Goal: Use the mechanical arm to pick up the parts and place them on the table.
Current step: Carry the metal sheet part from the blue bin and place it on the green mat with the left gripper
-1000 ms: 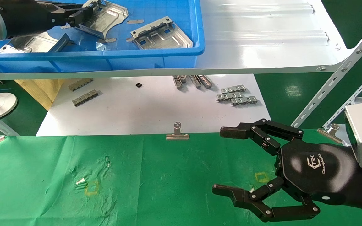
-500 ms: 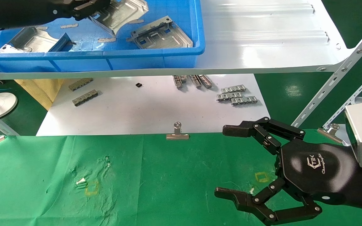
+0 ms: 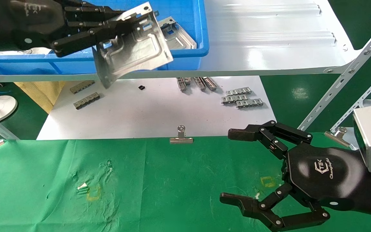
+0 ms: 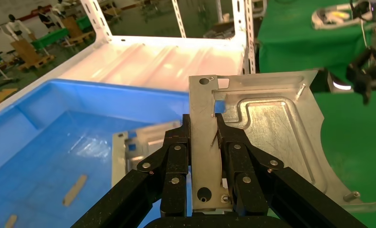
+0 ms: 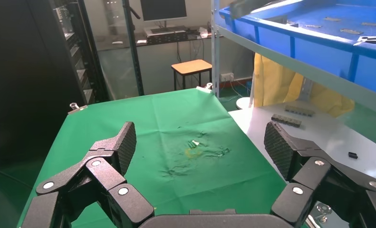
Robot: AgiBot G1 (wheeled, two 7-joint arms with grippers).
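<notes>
My left gripper (image 3: 121, 25) is shut on a silvery stamped part (image 3: 134, 48) and holds it tilted in the air over the front wall of the blue bin (image 3: 192, 19). In the left wrist view the fingers (image 4: 174, 156) pinch the part's rim strip, and the embossed plate (image 4: 271, 128) hangs beyond them. A second part (image 3: 177, 35) lies in the bin behind it and also shows in the left wrist view (image 4: 133, 147). My right gripper (image 3: 230, 166) is open and empty, high over the green table (image 3: 159, 187) at the right; the right wrist view (image 5: 200, 147) shows only cloth between its pads.
The bin stands on a glossy white shelf board (image 3: 269, 48). Below it a white sheet (image 3: 147, 112) carries grey chain strips (image 3: 242, 98). A binder clip (image 3: 181, 137) grips the cloth's far edge. Slanted metal struts (image 3: 343, 80) stand at the right. Yellow square marks (image 3: 93, 193) are on the cloth.
My left gripper has lifted the part out of the bin and brought it forward over the bin's front wall. The right gripper has stayed almost still.
</notes>
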